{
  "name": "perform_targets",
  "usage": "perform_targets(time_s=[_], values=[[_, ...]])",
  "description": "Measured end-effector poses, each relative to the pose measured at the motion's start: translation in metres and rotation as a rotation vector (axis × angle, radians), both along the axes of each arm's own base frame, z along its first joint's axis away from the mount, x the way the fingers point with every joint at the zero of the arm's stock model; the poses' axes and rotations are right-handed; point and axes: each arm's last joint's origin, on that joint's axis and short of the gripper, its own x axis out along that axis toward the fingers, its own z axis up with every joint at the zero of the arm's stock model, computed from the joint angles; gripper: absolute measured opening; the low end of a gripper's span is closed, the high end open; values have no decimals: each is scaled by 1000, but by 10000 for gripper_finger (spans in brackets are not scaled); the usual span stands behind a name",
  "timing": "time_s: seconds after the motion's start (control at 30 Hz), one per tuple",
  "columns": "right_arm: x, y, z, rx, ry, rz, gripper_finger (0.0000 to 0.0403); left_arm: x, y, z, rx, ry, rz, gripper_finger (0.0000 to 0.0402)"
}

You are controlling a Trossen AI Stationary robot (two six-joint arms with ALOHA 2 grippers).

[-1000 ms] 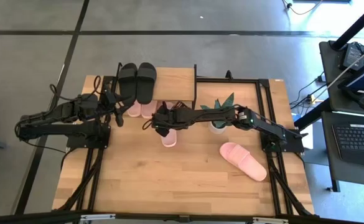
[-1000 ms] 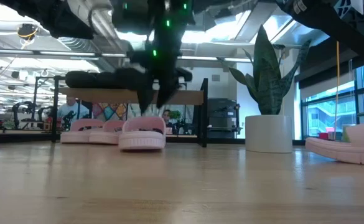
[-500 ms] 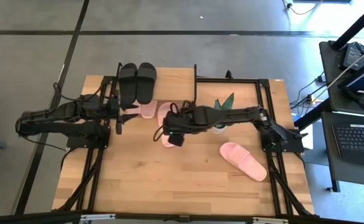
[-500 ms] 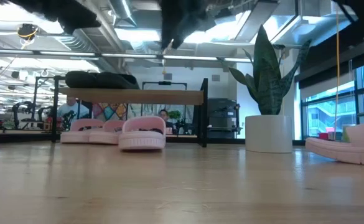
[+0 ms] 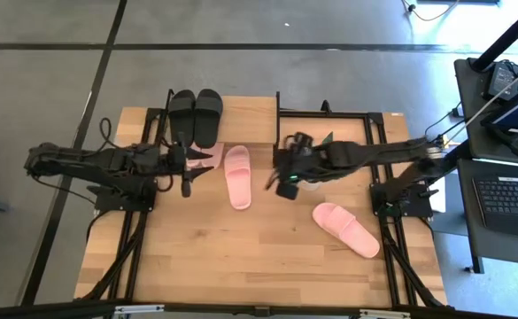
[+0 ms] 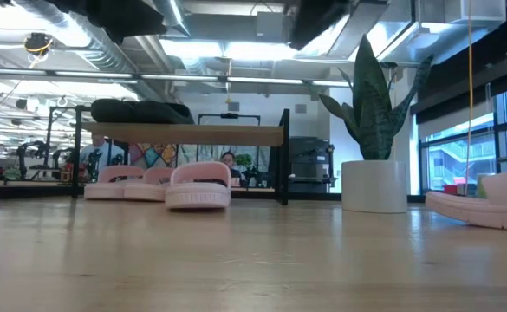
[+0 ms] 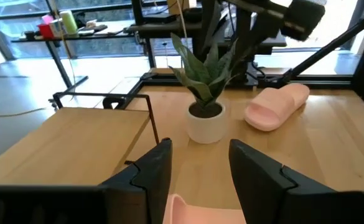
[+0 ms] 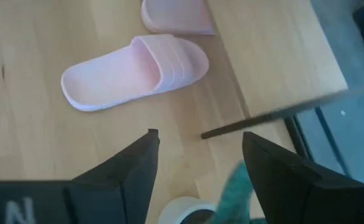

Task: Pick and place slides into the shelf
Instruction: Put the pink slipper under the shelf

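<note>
The tabletop is pale wooden planking edged by a black metal frame, standing on a grey concrete floor crossed by dark lines. The shelf sits at the far edge, with two black slides side by side on its top board. Pink slides lie under it, and another pink slide lies on the tabletop just in front. A fourth pink slide rests well apart near the right arm's base, past a potted plant in a white pot. The left gripper hovers beside the shelf, fingers open and empty. The right gripper hangs between the near slide and the plant, fingers spread, holding nothing. Behind the table, ceiling pipes, strip lights and large windows show.
</note>
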Motion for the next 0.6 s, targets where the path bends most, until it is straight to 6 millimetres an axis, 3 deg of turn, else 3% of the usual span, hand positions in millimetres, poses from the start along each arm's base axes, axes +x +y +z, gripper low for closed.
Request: perform_targets(time_s=[0.37, 0.6], values=[[-121, -23, -26, 63, -346, -144, 232, 47, -30, -12, 127, 165, 30, 151], [-166, -36, -57, 133, -463, -264, 232, 90, -57, -18, 221, 376, -13, 151]])
